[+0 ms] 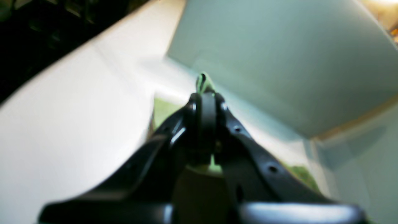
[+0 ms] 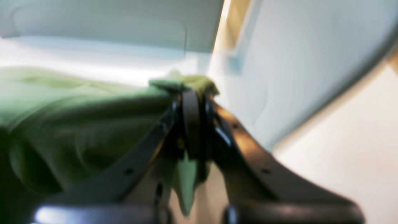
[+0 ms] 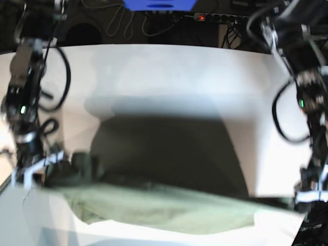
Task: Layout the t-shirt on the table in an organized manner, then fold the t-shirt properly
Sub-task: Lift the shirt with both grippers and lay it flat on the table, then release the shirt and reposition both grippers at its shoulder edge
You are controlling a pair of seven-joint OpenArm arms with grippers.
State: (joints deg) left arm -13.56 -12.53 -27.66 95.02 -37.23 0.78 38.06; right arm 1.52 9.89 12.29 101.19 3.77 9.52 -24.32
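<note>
The olive-green t-shirt point(image 3: 164, 207) hangs stretched in a wide band between my two grippers, near the front of the white table point(image 3: 179, 77), and its large dark body trails back over the table. At the left of the base view, my right gripper point(image 3: 38, 171) is shut on a bunched edge of the t-shirt point(image 2: 77, 118); the right wrist view shows fabric pinched at the gripper's point(image 2: 192, 93) tips. My left gripper point(image 3: 307, 197), at the right of the base view, is shut on the other end. Only a sliver of green cloth point(image 1: 202, 81) pokes past that gripper's point(image 1: 205, 96) tips. All views are blurred.
Beyond the table's far edge lie dark cables, a power strip point(image 3: 225, 17) and a blue object point(image 3: 159, 4). Loops of arm cable hang over the table at both sides point(image 3: 59, 77). The table's front edge runs just below the hanging shirt.
</note>
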